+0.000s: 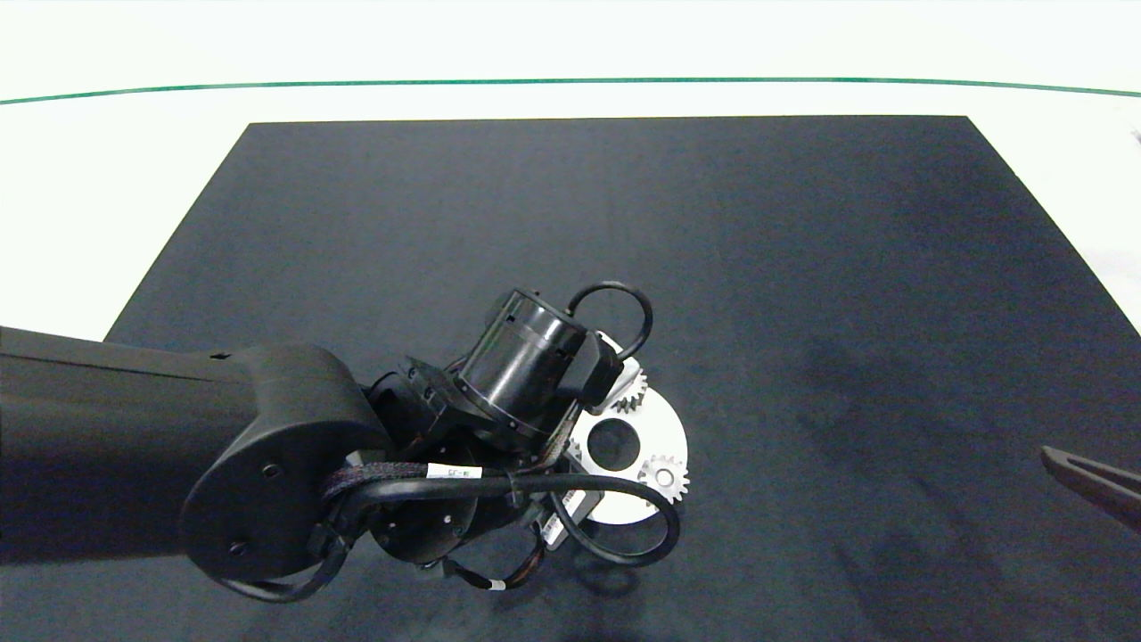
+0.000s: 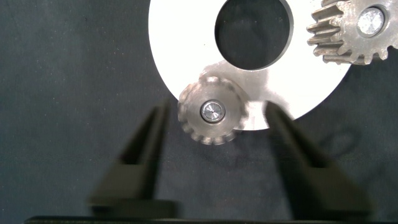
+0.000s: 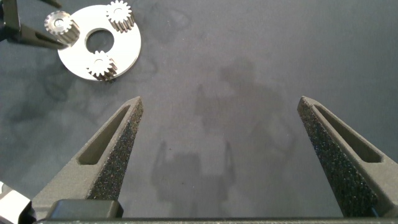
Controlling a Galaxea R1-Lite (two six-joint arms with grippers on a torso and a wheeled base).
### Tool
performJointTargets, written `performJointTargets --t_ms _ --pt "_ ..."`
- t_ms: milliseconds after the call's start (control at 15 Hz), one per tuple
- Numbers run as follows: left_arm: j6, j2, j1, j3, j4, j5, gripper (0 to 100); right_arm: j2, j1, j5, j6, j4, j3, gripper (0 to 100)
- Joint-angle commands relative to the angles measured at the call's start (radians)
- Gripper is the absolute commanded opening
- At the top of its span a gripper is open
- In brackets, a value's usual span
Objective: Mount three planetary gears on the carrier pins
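Gears (image 3: pixel 101 64) seated on three pins, no readable writing; left gripper (image 2: pixel 214 155) released astride one; right gripper (image 3: pixel 221 149) spread, idle.

Dark mat (image 1: pixel 802 267) (white disc (image 1: pixel 664 437) on it).

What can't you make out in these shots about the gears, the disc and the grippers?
- Head view: the left arm covers the third gear and part of the white disc.
- Left wrist view: the left gripper is blurred.
- Head view: the right gripper is cut off by the edge.
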State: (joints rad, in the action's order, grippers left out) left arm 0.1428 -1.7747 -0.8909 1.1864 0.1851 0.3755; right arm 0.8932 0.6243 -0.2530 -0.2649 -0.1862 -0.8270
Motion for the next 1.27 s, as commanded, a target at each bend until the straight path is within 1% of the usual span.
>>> performJointTargets --t_ms 67,133,200,267,333,400,533,733,800,867,933,1000,1067,1133,1200,1267 --pt "-0.003 0.026 0.006 0.004 0.002 0.003 100 0.001 -0.001 -0.002 -0.002 -0.001 0.000 100" --pt "-0.012 0.095 0.012 -0.008 0.007 0.003 100 0.001 -0.001 -0.002 -0.002 -0.001 0.000 100" --pt "-0.019 0.166 0.038 -0.036 0.010 0.003 100 0.000 -0.001 -0.002 -0.002 -0.001 0.000 100" --pt "-0.017 0.212 0.064 -0.054 0.014 0.003 100 -0.002 -0.003 -0.003 -0.002 -0.001 0.000 100" --pt "-0.023 0.316 0.124 -0.099 0.014 0.005 100 -0.025 -0.015 -0.006 0.001 -0.001 -0.001 100" --pt "-0.022 0.409 0.174 -0.131 0.013 0.005 100 -0.042 -0.054 -0.011 0.006 -0.003 -0.001 100" --pt "-0.023 0.555 0.300 -0.168 0.011 0.006 100 -0.076 -0.195 -0.009 -0.002 -0.003 0.034 100" --pt "-0.023 0.768 0.472 -0.225 0.010 0.006 100 -0.125 -0.344 -0.011 0.001 -0.004 0.077 100" --pt "-0.022 0.842 0.540 -0.245 0.011 0.005 100 -0.155 -0.419 -0.012 -0.004 -0.003 0.109 100" --pt "-0.019 0.902 0.612 -0.258 0.010 0.006 100 -0.191 -0.488 -0.015 -0.010 -0.003 0.152 100" --pt "-0.025 0.956 0.690 -0.272 0.013 0.005 100 -0.221 -0.540 -0.015 -0.031 -0.001 0.195 100" --pt "-0.022 1.021 0.754 -0.300 0.011 0.005 100 -0.246 -0.592 -0.014 -0.039 -0.001 0.233 100" --pt "-0.020 1.081 0.796 -0.320 0.013 0.005 100 -0.286 -0.644 -0.014 -0.039 -0.001 0.264 100" --pt "-0.022 1.143 0.810 -0.341 0.013 0.005 100 -0.333 -0.695 -0.014 -0.037 -0.001 0.295 100" --pt "-0.015 1.213 0.806 -0.376 0.014 0.005 100 -0.387 -0.735 -0.014 -0.040 -0.001 0.319 100" --pt "0.008 1.268 0.808 -0.413 0.013 0.005 100 -0.448 -0.764 -0.014 -0.043 -0.001 0.336 100"
